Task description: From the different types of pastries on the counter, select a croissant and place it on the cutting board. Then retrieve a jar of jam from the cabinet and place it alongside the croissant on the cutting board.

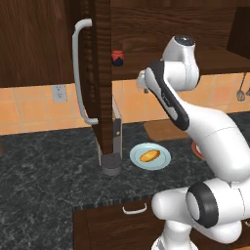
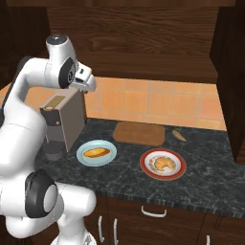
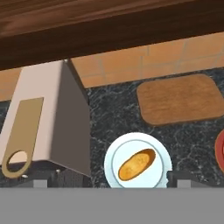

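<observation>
Risk check, near to far.

Front of the dark marbled stone counter [image 2: 201, 191]: the curved golden-brown croissant [image 2: 163, 163] sits on the round red-rimmed plate [image 2: 146, 168], not yet on the board. Left of it, the oval orange-yellow loaf pastry [image 2: 97, 153] lies on the round light blue plate [image 2: 82, 158]. Similar colour, and the hand view looks forward and down at the loaf, so picking the wrong pastry is the main risk.

The grey box-shaped appliance with a tan top slot [image 3: 41, 127] stands just beside the blue plate toward the counter's left end; a low sweep from there could clip it.

Flat brown wooden cutting board [image 2: 139, 132] lies bare near the counter's back edge, behind both plates. The red plate touches or nearly touches its front edge, so a short drop could land back on the plate.

The gripper [image 2: 90, 85] is raised above the counter's left part. The fingers are open; nothing visibly held.

Farthest: the small dark jar with red lid [image 1: 117, 57] stands on the shelf of the dark brown wall cabinet [image 1: 156, 29], beside the open door with the curved grey bar handle [image 1: 78, 73]. The door edge crowds the reach path; a collision is likely if approached from the left.
</observation>
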Tool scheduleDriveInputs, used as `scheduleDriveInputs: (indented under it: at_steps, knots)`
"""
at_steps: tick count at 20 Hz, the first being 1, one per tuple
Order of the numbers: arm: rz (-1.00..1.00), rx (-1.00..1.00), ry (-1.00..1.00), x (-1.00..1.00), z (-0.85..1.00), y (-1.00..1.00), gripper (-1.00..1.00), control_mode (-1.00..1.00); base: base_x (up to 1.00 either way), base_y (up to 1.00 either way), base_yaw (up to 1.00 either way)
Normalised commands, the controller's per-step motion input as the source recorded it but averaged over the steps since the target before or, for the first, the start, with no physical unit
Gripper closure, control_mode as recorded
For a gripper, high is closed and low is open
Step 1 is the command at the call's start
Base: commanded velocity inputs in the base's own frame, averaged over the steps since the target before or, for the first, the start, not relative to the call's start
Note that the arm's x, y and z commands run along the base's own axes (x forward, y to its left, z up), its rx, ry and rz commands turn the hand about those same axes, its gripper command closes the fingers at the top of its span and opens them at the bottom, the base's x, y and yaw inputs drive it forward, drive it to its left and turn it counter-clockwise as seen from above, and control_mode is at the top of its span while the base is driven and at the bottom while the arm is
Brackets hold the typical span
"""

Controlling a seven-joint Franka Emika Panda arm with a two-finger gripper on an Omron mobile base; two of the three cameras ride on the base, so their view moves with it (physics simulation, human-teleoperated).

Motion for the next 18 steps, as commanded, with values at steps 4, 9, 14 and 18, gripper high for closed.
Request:
scheduleDriveInputs:
  at_steps: [4, 9, 14, 18]
  knots:
    - [0.00, 0.00, -0.11, 0.01, 0.51, 0.11, -1.00, -1.00, 0.00, 0.00, 0.00]
    - [0.01, 0.00, -0.16, 0.06, 0.07, 0.12, -1.00, -1.00, 0.00, 0.00, 0.00]
    - [0.04, 0.00, -0.21, 0.44, 0.48, 0.53, -1.00, -1.00, 0.00, 0.00, 0.00]
    - [0.09, 0.00, -0.10, 0.03, 0.86, 0.56, -1.00, -1.00, 0.00, 0.00, 0.00]
